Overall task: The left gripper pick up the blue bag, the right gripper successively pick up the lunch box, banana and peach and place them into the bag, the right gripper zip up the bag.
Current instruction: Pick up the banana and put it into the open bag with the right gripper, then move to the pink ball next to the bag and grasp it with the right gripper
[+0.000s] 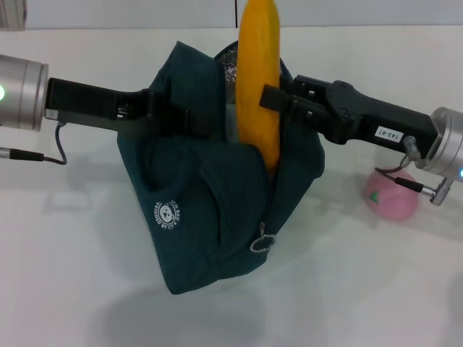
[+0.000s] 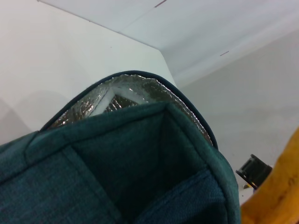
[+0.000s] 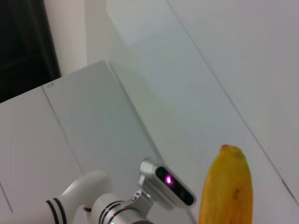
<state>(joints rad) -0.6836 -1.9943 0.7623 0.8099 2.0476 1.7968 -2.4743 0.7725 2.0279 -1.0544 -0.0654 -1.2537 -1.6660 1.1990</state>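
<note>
One bag, one banana and one peach are seen; a lunch box cannot be made out. The blue bag (image 1: 217, 195) is held off the white table (image 1: 65, 275) in the middle of the head view, its mouth open at the top and silver lining shown inside. It is gripped at its upper left edge by the left gripper (image 1: 160, 108), whose jaws are pressed onto the fabric. The banana (image 1: 259, 79) is held upright in the centre top of the frame, its lower end already sunk into the bag's opening and its upper end cut off by the frame edge. It is pinched at mid-length by the right gripper (image 1: 278, 97), reaching in from the right. What else lies inside the bag cannot be told. The peach (image 1: 394, 196) rests on the table at the right edge, apart from the bag.
</note>
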